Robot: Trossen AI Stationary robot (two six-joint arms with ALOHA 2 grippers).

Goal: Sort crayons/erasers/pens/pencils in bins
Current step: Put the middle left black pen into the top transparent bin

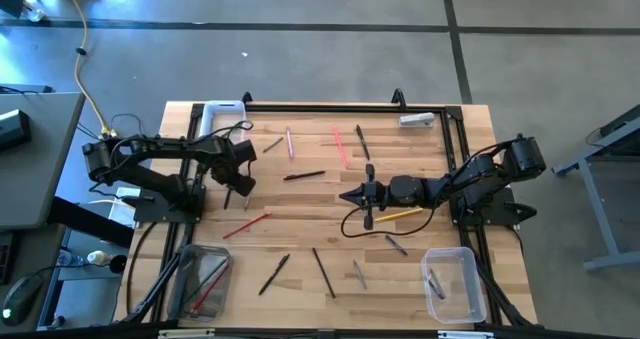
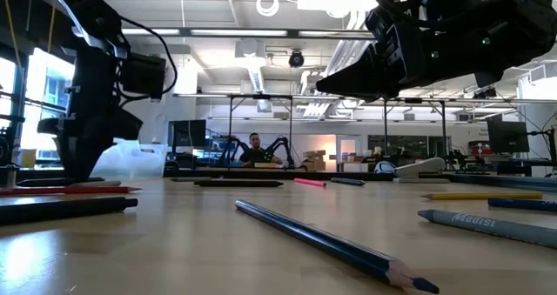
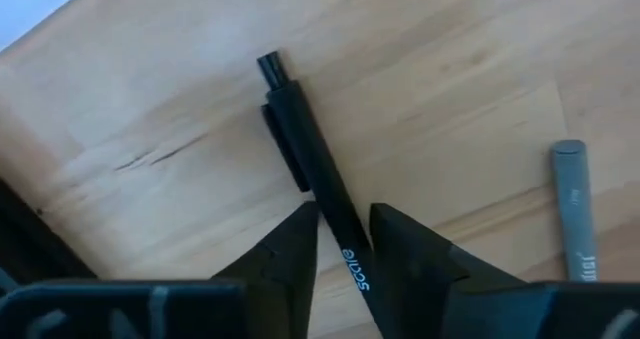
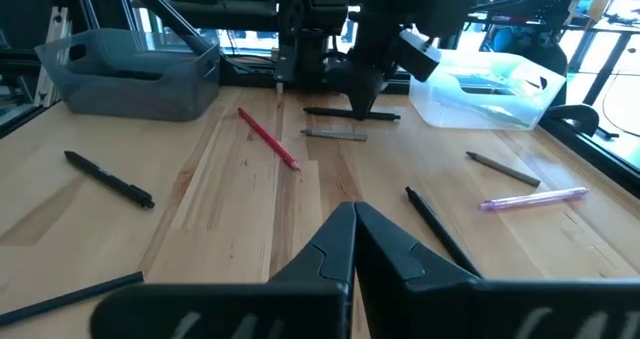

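While the left jaws point(image 3: 343, 241) stand partly open astride a black pen point(image 3: 318, 184) lying flat on the table point(image 1: 300, 241) left of centre in the high view, touching or not I cannot tell, the right jaws point(image 1: 352, 195) hover shut and empty at centre. Loose sticks lie scattered across the table, with bins at upper left point(image 1: 222, 114), lower left point(image 1: 200, 281) and lower right point(image 1: 454, 282).

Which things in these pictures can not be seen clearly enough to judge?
- Left wrist view: the lower end of the slim black pen is hidden behind the left tool.
- High view: the contents of the grey-tinted plastic bin are too small to tell apart.
- Low view: the thin dark blue pencil's tip is blurred.
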